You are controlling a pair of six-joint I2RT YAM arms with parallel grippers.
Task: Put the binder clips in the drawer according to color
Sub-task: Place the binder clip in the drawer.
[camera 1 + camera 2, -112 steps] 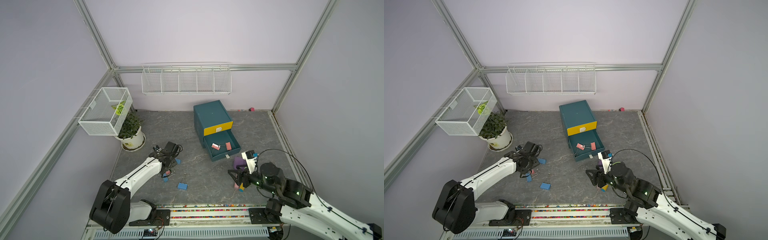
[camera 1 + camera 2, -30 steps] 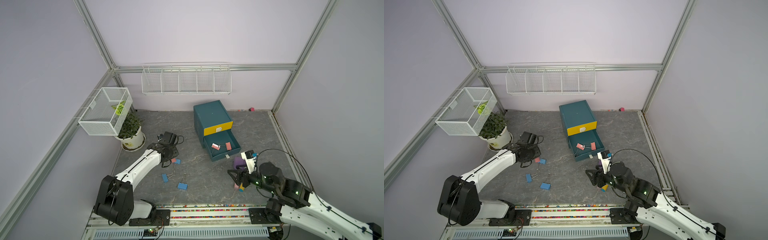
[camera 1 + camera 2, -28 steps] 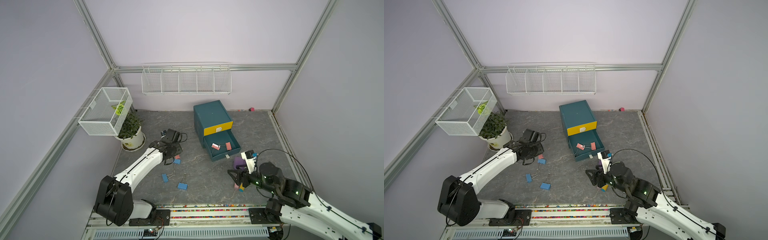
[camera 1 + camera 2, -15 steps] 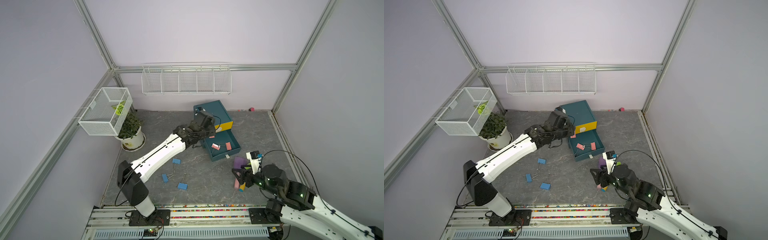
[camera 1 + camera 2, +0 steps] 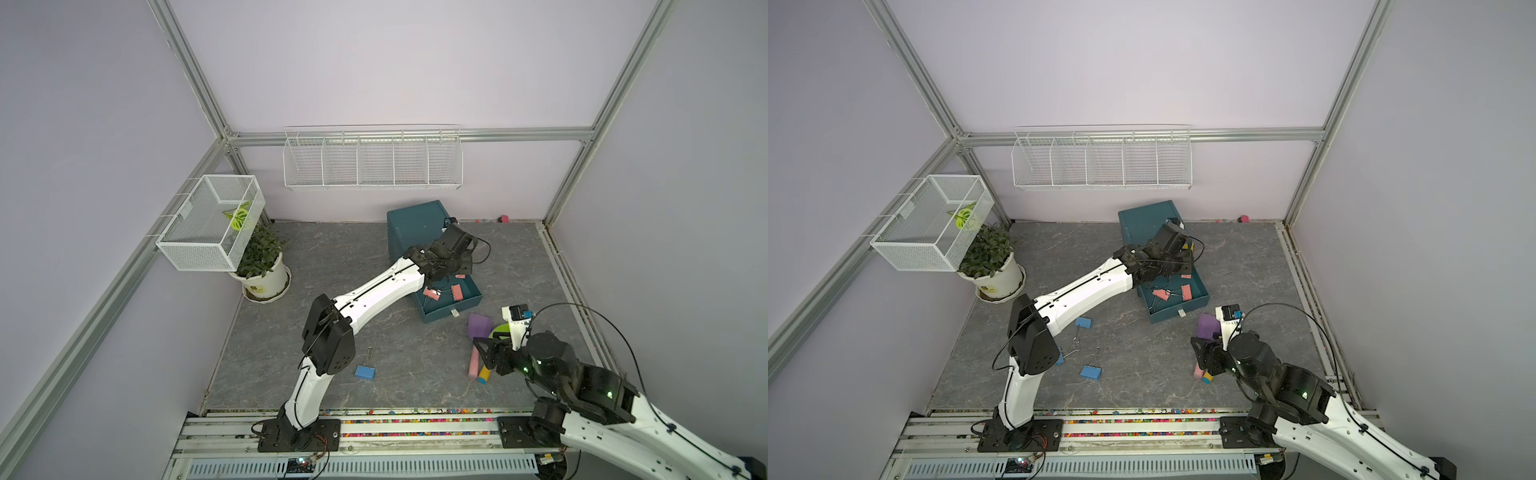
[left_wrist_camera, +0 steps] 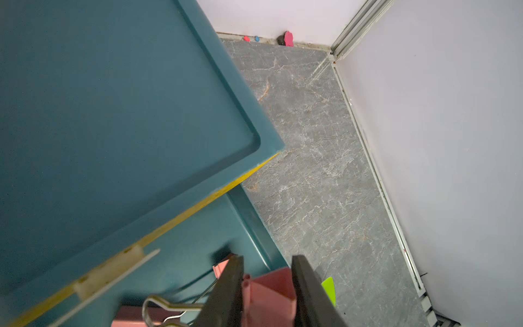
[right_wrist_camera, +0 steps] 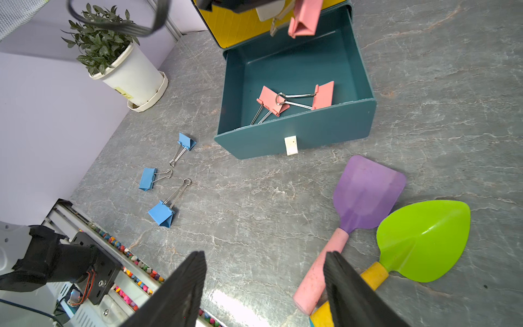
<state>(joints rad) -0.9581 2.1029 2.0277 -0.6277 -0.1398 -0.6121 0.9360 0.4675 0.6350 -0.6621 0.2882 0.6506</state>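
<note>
pink clips (image 7: pixel 271 102) 3 | blue clips (image 7: pixel 161 213) 3 | toy shovels (image 7: pixel 368 192) 2

Left arm: the white-and-black left arm (image 5: pixel 374 291) is stretched far forward from its base. The upper link rises to a black elbow, and the forearm runs out long and straight.
Left wrist: black, bent downward at the end of the forearm.
Left gripper: the left gripper (image 6: pixel 266 264) points down. Its two black fingers (image 6: pixel 227 291) are clamped on a pink folding binder clip (image 6: pixel 271 294) held between them.
Right arm: the white-and-black right arm (image 5: pixel 594 390) is folded close to its base and reaches only a little forward.
Right wrist: black, angled downward.
Right gripper: the right gripper (image 7: pixel 264 263) tilts down. Its black fingers (image 7: pixel 181 291) are spread wide with nothing between them.
</note>
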